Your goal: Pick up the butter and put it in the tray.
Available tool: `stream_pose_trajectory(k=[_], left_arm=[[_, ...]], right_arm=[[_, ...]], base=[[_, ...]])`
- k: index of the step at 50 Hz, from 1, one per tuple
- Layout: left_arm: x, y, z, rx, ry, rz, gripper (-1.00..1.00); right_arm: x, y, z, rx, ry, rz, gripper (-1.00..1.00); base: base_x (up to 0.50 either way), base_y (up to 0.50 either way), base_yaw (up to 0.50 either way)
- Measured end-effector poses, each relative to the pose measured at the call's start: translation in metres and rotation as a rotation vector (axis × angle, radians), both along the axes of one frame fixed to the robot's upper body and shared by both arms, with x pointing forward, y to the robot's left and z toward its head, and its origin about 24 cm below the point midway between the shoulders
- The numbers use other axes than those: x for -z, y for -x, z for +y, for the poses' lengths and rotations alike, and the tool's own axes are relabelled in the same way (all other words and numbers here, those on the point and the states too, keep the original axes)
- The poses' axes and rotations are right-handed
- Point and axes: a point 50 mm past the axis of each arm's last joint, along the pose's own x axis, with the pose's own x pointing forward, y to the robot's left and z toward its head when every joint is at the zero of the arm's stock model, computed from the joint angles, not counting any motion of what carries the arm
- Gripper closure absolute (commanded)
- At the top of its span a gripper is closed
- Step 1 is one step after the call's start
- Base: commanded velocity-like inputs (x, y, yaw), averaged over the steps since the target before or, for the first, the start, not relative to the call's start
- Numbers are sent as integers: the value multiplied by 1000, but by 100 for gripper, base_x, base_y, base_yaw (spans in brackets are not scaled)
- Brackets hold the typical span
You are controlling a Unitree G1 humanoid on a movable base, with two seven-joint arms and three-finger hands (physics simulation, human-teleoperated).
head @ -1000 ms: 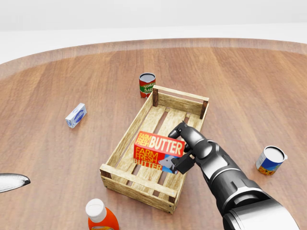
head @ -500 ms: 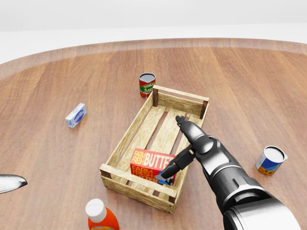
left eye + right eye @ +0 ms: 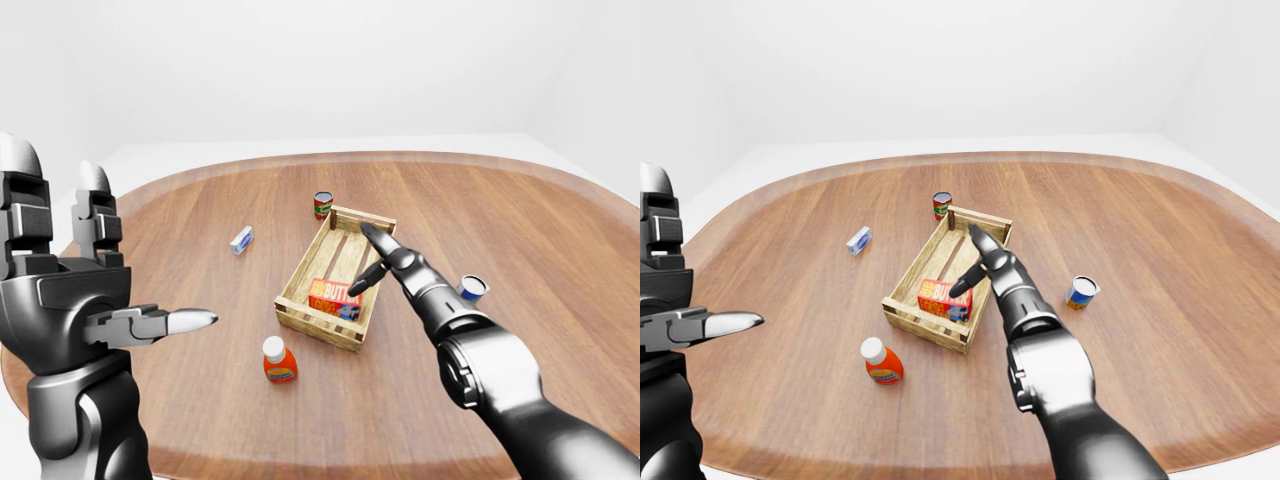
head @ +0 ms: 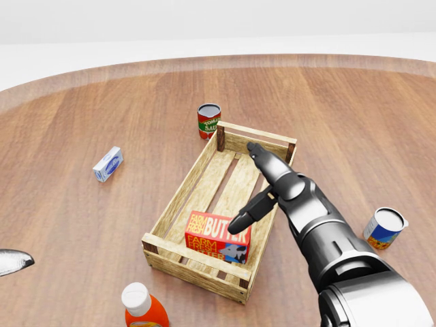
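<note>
Wood oval table [image 4: 82,225], white room, butter [image 4: 216,236] in tray [image 4: 178,197], right robot hand [image 4: 262,185] fingers spread, left robot hand [image 3: 75,290] open too

Head view looks down close; both eye views share the whole table [image 3: 560,260].

Even, bright, diffuse light fills the rendered scene, with no single lamp evident and white walls washed nearly featureless. The round reddish-brown wooden table [image 4: 102,225] carries only faint, soft contact shadows beneath the slatted pale wooden crate [image 4: 178,197], and a mild sheen along its far rim. Bright highlights streak the glossy dark metal right hand [image 4: 262,191] and the grey left hand [image 3: 75,300]. All three views are sharp, without blur; the eye views show wide-angle stretching at their edges.
</note>
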Motion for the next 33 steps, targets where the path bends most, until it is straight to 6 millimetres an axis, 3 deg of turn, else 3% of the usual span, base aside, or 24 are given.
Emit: stream_pose_trajectory(k=[8,16,25,33], left_arm=[[-1,0,1,-2,3,-2,-100],[-1,-1,2,-4,5,-4,-100],[-2,0,3,-5,8,-10,-100],[-2,1,3,-5,9,-11,-100]], right_arm=[[-25,-9,-2,-36,-1,-85,-100],[-63,-11,3,-145,11,-256,-100],[-101,8,8,-279,77,-441,-100],[-121,33,6,-334,144,-563,-100]], base=[[0,0,0],[0,0,0],[0,0,0],[0,0,0]])
